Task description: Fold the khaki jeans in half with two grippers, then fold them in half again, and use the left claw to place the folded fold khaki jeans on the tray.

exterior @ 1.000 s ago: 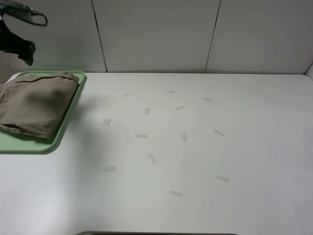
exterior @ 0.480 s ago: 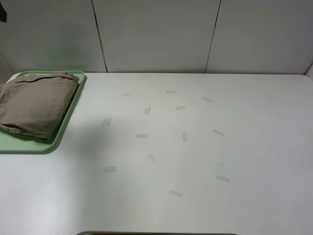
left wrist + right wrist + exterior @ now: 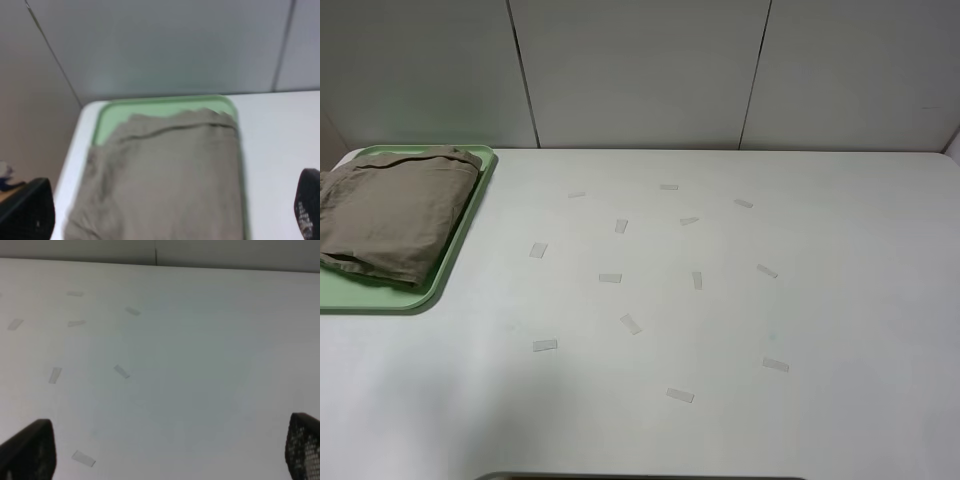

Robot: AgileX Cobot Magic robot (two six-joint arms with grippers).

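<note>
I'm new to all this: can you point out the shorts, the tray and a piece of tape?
shorts (image 3: 390,215): high view, middle of the folded cloth.
tray (image 3: 470,225): high view, right rim.
piece of tape (image 3: 630,324): high view, its middle, on the table.

Khaki jeans (image 3: 390,212) folded, lying on mint tray (image 3: 470,215), table's far-left corner.

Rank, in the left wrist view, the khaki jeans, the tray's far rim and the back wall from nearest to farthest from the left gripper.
From the left gripper:
1. khaki jeans, directly ahead.
2. tray far rim, beyond the jeans.
3. back wall, behind the table.
</note>
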